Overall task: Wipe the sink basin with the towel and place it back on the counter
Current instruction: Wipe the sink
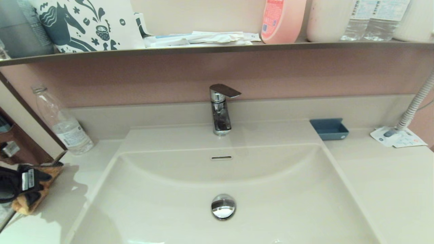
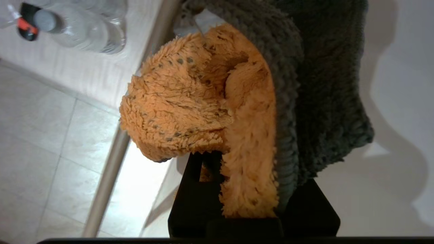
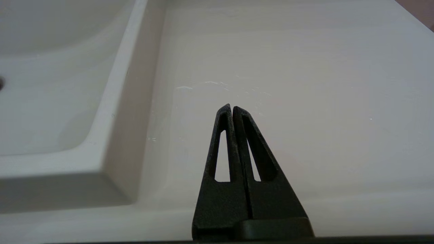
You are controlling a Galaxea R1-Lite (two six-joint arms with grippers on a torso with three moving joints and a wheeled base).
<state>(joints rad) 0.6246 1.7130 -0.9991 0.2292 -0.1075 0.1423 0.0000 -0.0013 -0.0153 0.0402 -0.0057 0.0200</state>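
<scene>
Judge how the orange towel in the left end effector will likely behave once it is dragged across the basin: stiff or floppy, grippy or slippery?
Probably floppy: the towel bunches and folds over itself in the left end effector. Its shaggy pile looks soft and likely light. On the glossy sink basin it should slide easily, though loose folds may trail or bunch.

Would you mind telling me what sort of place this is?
Most likely a bathroom vanity: a cream sink basin with a chrome faucet, and toiletry bottles on the shelf above.
</scene>
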